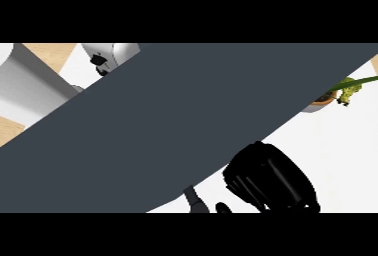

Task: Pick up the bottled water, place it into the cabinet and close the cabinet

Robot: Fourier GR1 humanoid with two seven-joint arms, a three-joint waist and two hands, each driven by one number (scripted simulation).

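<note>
Black right hand (269,180) low at the view's right, one dark bunched mass; spread or closed cannot be told. Just left of it, at the lower edge, black left hand (196,199), only straight fingertips showing, pointing up, holding nothing. Above and left of both, touching neither visibly, broad dark grey flat cabinet panel (184,115) slanting across. Beyond the right hand, leafy green plant (325,98) in a terracotta pot. Bottled water hidden; place cannot be told.

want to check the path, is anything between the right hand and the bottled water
Cannot settle it: no bottled water shows. A wide dark grey panel, perhaps the cabinet door, crosses the view diagonally next to the right hand and hides whatever lies behind it.
</note>
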